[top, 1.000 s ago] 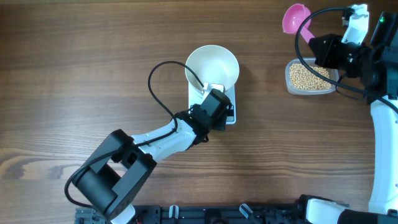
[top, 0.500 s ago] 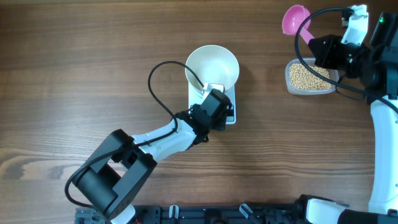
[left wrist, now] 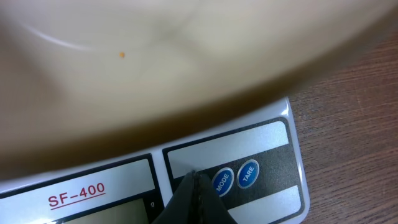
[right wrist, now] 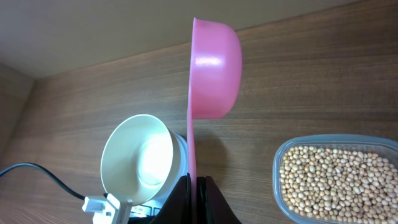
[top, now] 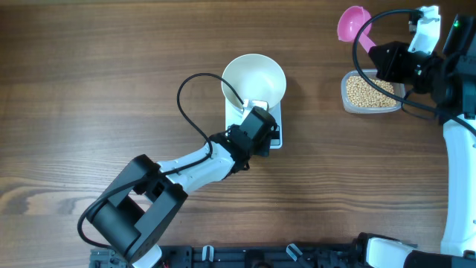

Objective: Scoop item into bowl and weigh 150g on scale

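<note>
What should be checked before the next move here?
1. Bowl sits on scale: ok.
2. Bowl empty: ok.
3. Scale zeroed: cannot tell, reading out of view.
4. Left claw clear of scale: not ok, shut, tips at the buttons.
5. Right claw gripping scoop: ok.
6. Scoop holds beans: not ok, empty.

Empty white bowl [top: 253,78] upright on scale [top: 277,123] — beans [top: 368,91] well apart, right.
</note>
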### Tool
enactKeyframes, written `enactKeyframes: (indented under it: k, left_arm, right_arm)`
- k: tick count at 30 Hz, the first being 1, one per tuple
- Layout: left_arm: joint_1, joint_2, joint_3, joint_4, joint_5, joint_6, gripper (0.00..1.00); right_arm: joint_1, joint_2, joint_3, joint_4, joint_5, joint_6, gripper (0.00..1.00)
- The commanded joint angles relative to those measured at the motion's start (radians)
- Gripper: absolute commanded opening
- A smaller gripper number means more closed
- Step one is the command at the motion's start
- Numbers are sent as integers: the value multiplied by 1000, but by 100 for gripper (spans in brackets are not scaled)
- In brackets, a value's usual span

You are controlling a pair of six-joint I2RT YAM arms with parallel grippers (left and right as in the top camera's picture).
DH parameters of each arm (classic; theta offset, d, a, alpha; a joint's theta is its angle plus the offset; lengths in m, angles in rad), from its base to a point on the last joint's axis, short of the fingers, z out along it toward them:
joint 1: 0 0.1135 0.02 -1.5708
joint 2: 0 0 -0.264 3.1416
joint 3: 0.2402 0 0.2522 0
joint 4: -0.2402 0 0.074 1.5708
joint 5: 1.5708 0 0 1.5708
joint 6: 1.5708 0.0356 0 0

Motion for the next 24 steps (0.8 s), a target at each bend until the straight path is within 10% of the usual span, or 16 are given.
enactKeyframes:
  k: [1, 24]
  left_arm:
    - [5, 27, -6, -12, -16, 5, 4]
    - [5, 56, -6, -33, -17, 5, 4]
  right_arm:
    - [-3, -4, 0, -2, 10, -19, 4]
    - [-3, -4, 0, -4, 10, -19, 4]
